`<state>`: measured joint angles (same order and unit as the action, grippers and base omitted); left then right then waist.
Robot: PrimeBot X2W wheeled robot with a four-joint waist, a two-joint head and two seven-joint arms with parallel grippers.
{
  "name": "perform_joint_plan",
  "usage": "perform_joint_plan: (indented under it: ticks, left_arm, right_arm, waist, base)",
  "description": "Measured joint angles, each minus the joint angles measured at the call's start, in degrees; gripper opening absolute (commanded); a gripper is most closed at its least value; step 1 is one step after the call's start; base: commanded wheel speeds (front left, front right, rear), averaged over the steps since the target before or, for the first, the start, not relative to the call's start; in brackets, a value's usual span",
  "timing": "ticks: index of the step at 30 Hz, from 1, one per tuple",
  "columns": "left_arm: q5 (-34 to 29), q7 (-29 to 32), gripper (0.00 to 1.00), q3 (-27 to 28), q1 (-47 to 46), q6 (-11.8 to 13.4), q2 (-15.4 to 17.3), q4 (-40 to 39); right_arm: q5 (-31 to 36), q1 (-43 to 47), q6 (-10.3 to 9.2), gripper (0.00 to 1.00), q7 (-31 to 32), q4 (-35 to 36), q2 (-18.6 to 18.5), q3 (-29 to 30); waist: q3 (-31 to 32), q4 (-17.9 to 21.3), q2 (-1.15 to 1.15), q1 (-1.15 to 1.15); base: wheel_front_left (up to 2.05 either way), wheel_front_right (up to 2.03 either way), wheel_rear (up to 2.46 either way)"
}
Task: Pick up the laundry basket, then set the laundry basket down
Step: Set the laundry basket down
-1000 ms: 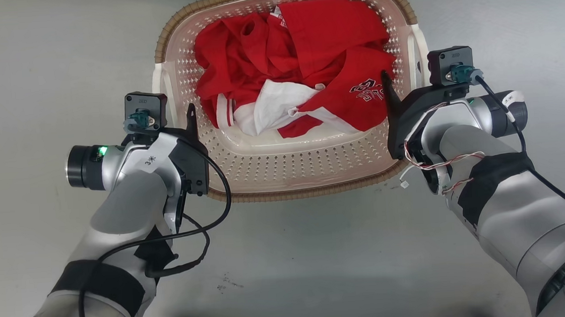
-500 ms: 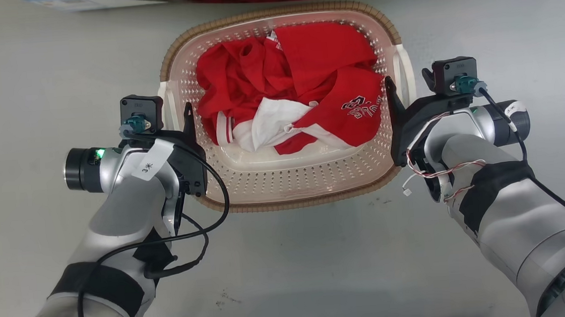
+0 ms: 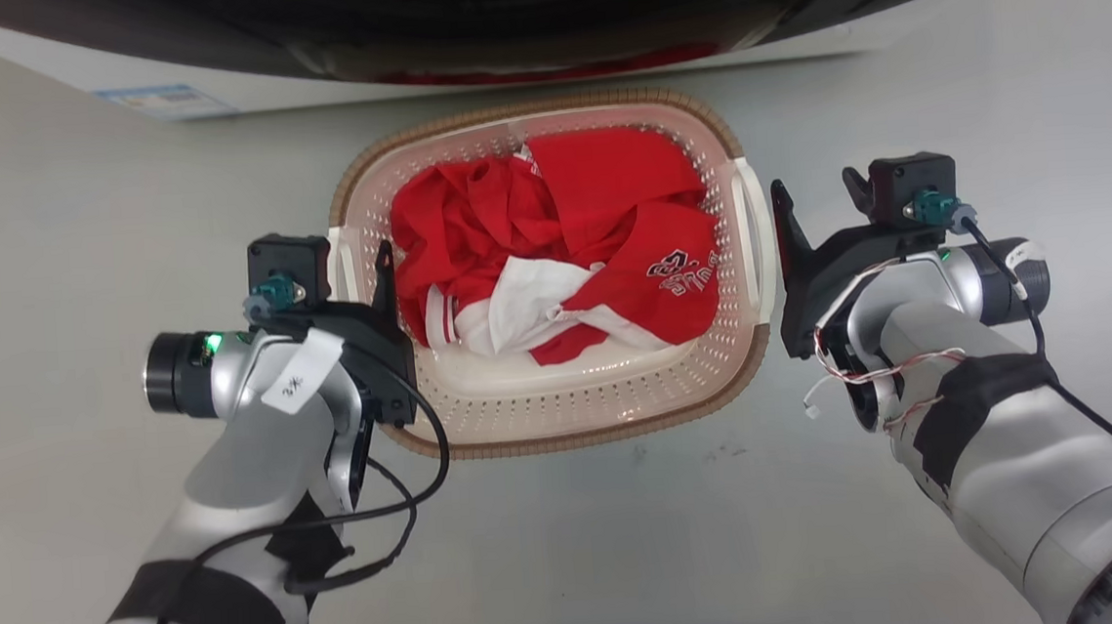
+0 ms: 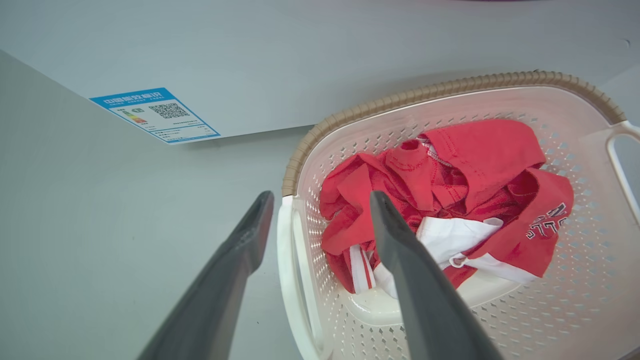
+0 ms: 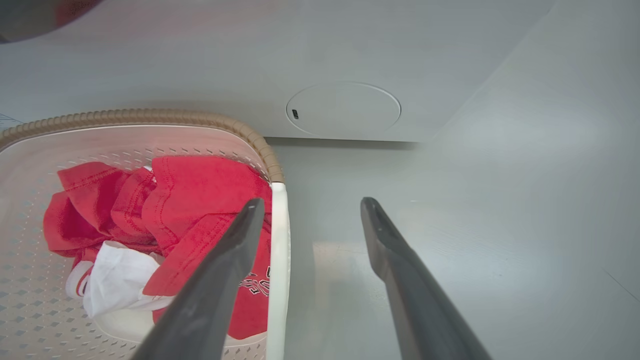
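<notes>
A pale pink perforated plastic laundry basket [image 3: 542, 115] with brown woven-look rim sits on the grey floor [image 3: 572, 546] between both arms.
The left gripper [image 4: 321, 197] has its jaws spread astride the white left handle [image 4: 287, 260], gripping nothing; the right gripper [image 5: 311, 204], jaws likewise spread and empty, is clear of the right handle [image 5: 278, 250].
</notes>
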<state>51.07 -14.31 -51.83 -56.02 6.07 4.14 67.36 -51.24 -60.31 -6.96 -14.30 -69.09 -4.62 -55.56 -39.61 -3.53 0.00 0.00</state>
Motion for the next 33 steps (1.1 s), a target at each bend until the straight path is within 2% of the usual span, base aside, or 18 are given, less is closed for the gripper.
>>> perform_joint_plan:
  ticks: [3,14,21,33]
  left_arm:
    - [-0.81,0.0,1.0,1.47,2.51,0.05,0.67,-2.15]
    - [-3.08,0.0,1.0,7.51,12.24,0.66,3.12,-11.92]
    - [-7.06,0.0,1.0,11.47,20.25,1.05,4.2,-19.14]
    - [-17.0,0.0,1.0,22.96,35.84,1.05,4.9,-28.77]
  right_arm:
    - [0.0,1.58,0.37,1.0,-0.1,0.79,-0.42,0.71]
    - [1.98,8.99,0.38,1.0,-0.15,10.29,-3.11,4.87]
    - [5.1,15.68,0.22,1.0,-0.15,18.41,-4.75,8.49]
    - [11.49,33.07,-0.18,1.0,-0.15,31.88,-7.75,16.08]
  waist:
    - [2.1,0.23,0.0,0.0]
    - [10.85,0.74,0.0,-0.01]
    - [16.73,0.96,0.0,-0.01]
    - [27.01,1.19,-0.01,-0.02]
  base:
    - [0.0,0.0,0.0]
    - [0.0,0.0,0.0]
    - [0.0,0.0,0.0]
    - [0.0,0.0,0.0]
